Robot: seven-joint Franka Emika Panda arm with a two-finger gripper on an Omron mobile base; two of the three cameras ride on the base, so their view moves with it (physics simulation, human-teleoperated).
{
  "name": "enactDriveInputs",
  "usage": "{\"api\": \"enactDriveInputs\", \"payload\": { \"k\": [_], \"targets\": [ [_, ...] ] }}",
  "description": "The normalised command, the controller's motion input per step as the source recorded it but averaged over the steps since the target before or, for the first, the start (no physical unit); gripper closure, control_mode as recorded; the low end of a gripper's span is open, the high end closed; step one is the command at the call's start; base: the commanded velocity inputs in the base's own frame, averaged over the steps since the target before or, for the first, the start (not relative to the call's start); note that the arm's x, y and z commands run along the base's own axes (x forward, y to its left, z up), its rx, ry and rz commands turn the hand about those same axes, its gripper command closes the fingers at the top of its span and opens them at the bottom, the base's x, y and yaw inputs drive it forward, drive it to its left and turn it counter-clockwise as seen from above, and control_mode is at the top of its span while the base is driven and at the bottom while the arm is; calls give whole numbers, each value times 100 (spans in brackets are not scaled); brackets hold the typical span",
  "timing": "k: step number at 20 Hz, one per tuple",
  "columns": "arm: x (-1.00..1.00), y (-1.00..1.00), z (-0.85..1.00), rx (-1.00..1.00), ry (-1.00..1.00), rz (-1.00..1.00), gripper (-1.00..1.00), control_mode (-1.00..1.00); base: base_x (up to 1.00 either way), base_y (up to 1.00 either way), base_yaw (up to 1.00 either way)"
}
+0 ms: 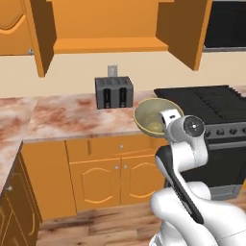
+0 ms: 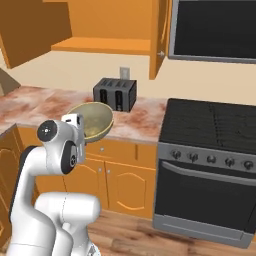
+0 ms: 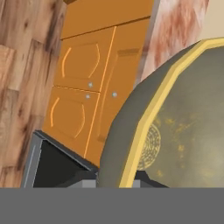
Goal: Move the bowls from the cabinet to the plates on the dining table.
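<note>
Wall cupboard: the orange wooden wall cupboard [image 1: 110,29] hangs high on the wall. Its doors stand wide open. The shelf you can see inside has nothing on it.
Desk: the long desk with the reddish-brown and white marbled top [image 1: 53,117] runs along the wall under the cupboard.
Stove: the black stove with a row of round knobs [image 2: 210,165] stands at the right end of the desk, touching it.
Low cupboards: the orange wooden low cupboards with small silver knobs [image 1: 108,175] sit under the desk top.
Floor: the brown wooden plank floor [image 1: 101,228] lies in front of the low cupboards.
Robot arm: the white robot arm with dark joints [image 1: 185,158] bends up in front of the desk and stove.
Bowl: the deep round olive-grey bowl with a pale yellow rim [image 1: 154,116] is up in the air, out of the cupboard. It is tipped on its side, in front of the desk edge, near the stove. It touches neither the desk nor the stove.
Toaster: the black toaster with two slots [image 1: 114,92] stands on the desk by the wall, behind the bowl and apart from it.
Claw: the claw [image 3: 111,181] is squeezed tight on the rim of the bowl and holds it up.
</note>
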Motion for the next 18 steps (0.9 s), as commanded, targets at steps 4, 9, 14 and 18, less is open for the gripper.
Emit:
{"api": "enactDriveInputs", "payload": {
  "k": [4,9,14,18],
  "targets": [
    [0,0,0,0,0,0,100,100,-2,-92,0],
    [0,0,0,0,0,0,100,100,-14,-100,-2],
    [0,0,0,0,0,0,100,100,-15,-74,-26],
    [0,0,0,0,0,0,100,100,-6,-63,-44]
  ]
}}
